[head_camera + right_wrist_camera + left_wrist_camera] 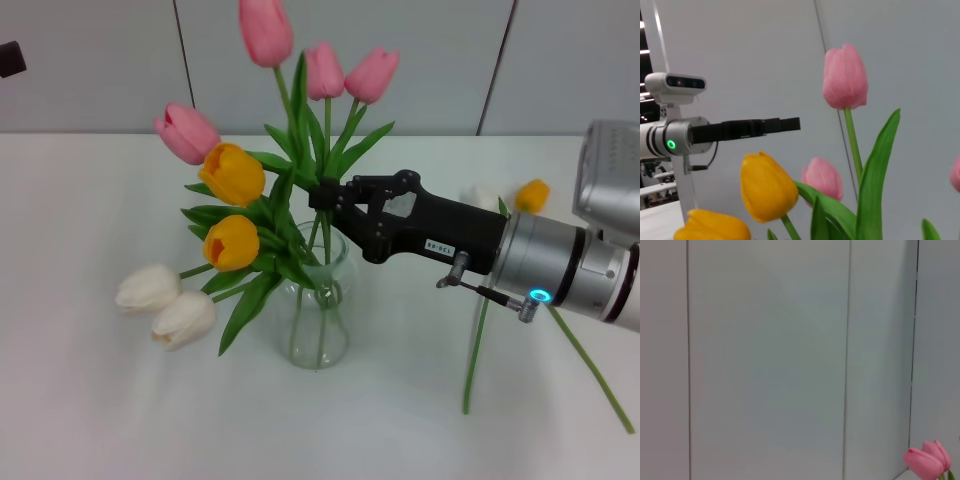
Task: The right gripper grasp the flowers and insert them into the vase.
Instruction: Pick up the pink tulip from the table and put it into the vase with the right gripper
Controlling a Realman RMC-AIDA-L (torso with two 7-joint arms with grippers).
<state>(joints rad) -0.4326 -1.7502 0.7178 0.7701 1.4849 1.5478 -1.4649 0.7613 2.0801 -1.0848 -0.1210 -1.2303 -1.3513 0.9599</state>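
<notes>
1. Pale wall panels back a white surface, where the vase stands near the middle, already crowded with pink, orange and white tulips.
2. Two more stems lie flat on the surface behind the right arm, an orange bud showing; these look left to do.
3. The right hand reaches in level, just above the vase's neck, tips at the stems of the flowers, probably so the stem drops straight down the neck.
4. Its fingers look nearly closed about a pink tulip's stem, though leaves hide the actual contact.
5. The left hand hangs raised and well apart, apparently closed and holding nothing.
</notes>
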